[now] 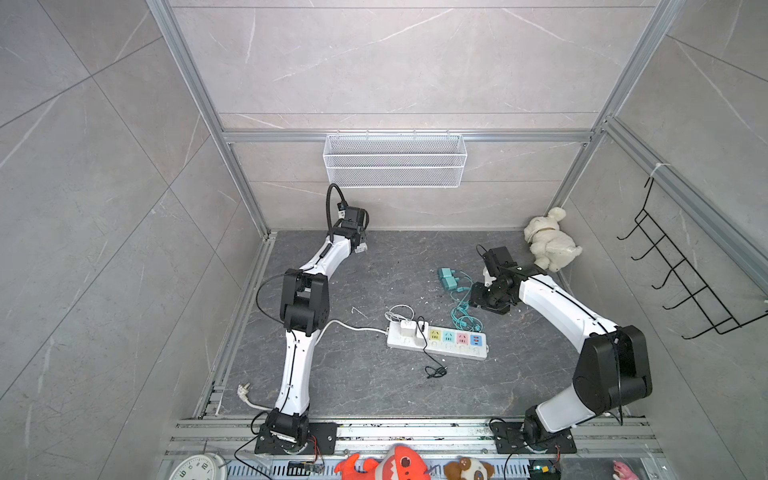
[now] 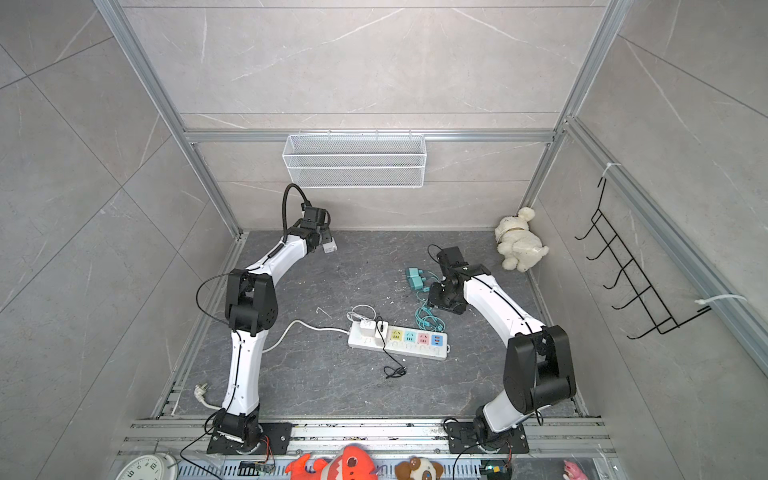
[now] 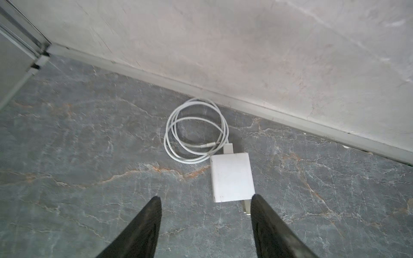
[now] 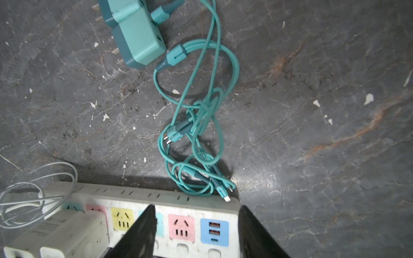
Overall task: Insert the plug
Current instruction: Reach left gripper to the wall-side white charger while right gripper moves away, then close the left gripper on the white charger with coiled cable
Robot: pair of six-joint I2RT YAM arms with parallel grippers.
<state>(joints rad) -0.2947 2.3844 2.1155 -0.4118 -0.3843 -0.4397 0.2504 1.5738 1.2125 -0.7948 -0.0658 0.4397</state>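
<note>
Charger (image 3: 232, 177) flat on floor (image 3: 89, 156) by back wall (image 3: 245, 55), 11 o'clock from strip (image 1: 440, 351) in a top view, long axis along reach, prongs (image 3: 245, 207) nearest left gripper (image 3: 205, 197) hovering just short, jaws half-spread, empty; left arm (image 1: 299, 365) nearer.

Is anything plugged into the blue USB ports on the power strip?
No, in the right wrist view the blue USB ports on the power strip are all empty.

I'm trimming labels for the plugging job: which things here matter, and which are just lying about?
Job: power strip, loose white charger by the back wall, teal chargers.
Lying about: plush dog, wire basket, clock, red toy.
</note>
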